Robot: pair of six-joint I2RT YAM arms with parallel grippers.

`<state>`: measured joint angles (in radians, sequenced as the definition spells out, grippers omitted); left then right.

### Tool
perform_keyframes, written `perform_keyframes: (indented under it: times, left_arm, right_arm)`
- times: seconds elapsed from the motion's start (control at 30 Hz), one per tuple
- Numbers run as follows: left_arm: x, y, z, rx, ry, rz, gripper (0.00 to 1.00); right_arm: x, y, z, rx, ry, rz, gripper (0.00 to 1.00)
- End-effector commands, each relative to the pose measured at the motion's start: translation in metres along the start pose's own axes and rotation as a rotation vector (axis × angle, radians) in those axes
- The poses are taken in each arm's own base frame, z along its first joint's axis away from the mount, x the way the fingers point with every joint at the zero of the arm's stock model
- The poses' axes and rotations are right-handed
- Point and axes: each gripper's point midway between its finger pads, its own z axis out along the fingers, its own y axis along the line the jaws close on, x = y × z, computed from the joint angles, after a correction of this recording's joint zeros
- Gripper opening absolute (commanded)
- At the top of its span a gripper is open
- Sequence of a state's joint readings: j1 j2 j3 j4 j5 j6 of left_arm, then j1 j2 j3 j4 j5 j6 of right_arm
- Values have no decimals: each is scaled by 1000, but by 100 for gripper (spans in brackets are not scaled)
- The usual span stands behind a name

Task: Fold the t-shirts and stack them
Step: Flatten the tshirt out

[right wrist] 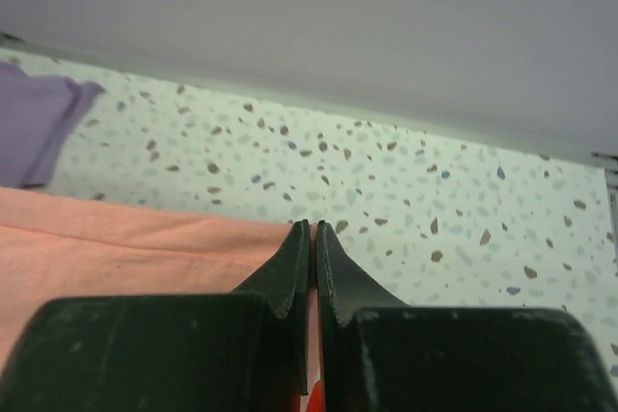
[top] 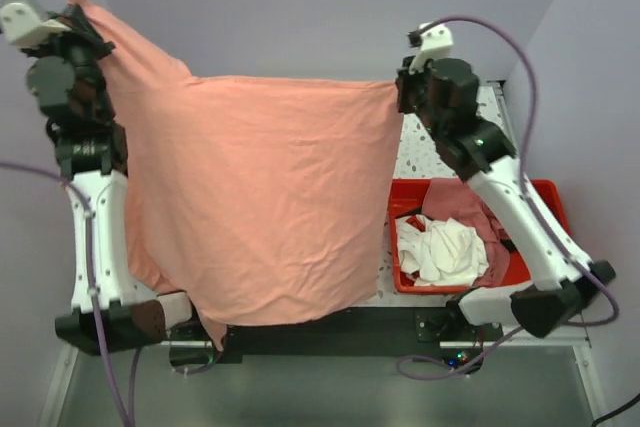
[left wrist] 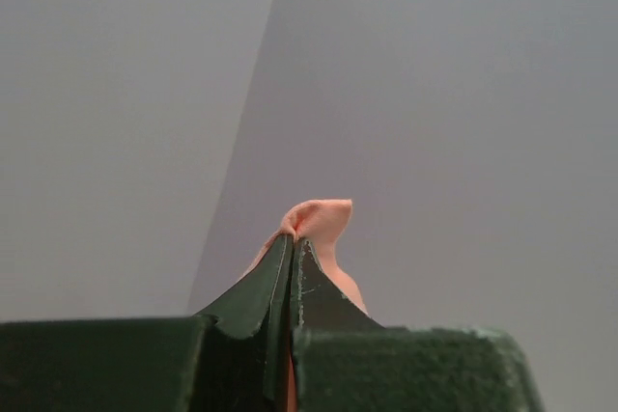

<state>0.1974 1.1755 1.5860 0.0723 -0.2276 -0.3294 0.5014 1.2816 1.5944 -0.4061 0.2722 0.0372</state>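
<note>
The large salmon-pink t-shirt [top: 265,202] hangs spread in the air between both raised arms and covers most of the table. My left gripper [top: 82,9] is shut on its upper left corner; a pink tuft [left wrist: 323,219] pokes out past the left gripper [left wrist: 294,243]. My right gripper [top: 402,87] is shut on the upper right corner; in the right wrist view the right gripper [right wrist: 313,229] pinches the pink edge [right wrist: 126,238]. A lavender-purple t-shirt [right wrist: 34,123] lies on the table at the far left of that view. A white t-shirt [top: 440,247] and a dusty pink one [top: 465,202] lie in the bin.
The red plastic bin [top: 545,192] stands at the right of the speckled table [top: 415,157], under my right arm. The grey back wall [top: 330,7] rises close behind the held shirt.
</note>
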Motion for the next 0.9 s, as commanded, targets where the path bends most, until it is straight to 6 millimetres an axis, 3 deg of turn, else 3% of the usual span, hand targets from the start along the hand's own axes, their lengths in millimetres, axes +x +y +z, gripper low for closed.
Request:
perform_keyframes:
  times: [0.0,0.03,0.07,0.1,0.13,0.17,0.2,0.23,0.27,0.3,0.33,0.37,0.4,0.43,0.47,0.6,0.73,0.87]
  left_arm:
    - [110,6,30,58,120,6,0]
    - [148,16,32,45,178,7,0]
    - [169,17,36,56,208,5,0]
    - [222,26,42,45,300,6,0]
    - [250,26,43,70,353,4,0]
    - [274,28,46,78,387,-4,0]
    - [328,40,45,71,478,-2,0]
    - [346,36,49,102,507,-11,0]
    - [368,40,49,94,543,-31,0]
    - [404,47,50,85,595,-37,0]
    - [419,47,50,93,613,-49,0]
    - [431,49,52,89,623,-63,0]
    - [456,53,47,87,656,-64,0]
    - [457,49,53,102,636,-70,0]
    - [472,50,50,107,652,-66,0]
    - [487,48,57,121,656,-70,0]
    - [496,48,53,126,678,-83,0]
    - [483,43,48,139,666,-102,0]
  right_arm:
    - [58,-17,64,163,90,-38,0]
    - [70,-23,79,177,108,-39,0]
    - [91,-21,97,159,155,-19,0]
    - [100,-22,111,157,176,-2,0]
    - [139,-30,137,178,255,9,0]
    - [153,-30,150,162,277,17,0]
    - [158,-32,163,160,280,25,0]
    - [194,-39,183,166,342,28,0]
    - [203,-39,194,143,358,37,0]
    - [201,-45,208,144,346,46,0]
    - [227,-46,222,141,389,40,0]
    - [222,-47,236,132,370,42,0]
    - [227,-54,244,139,373,42,0]
    - [253,-57,255,140,416,41,0]
    - [243,-56,265,126,391,46,0]
    - [256,-59,286,100,387,44,0]
    - [255,-55,291,77,370,36,0]
    - [247,-53,282,61,370,42,0]
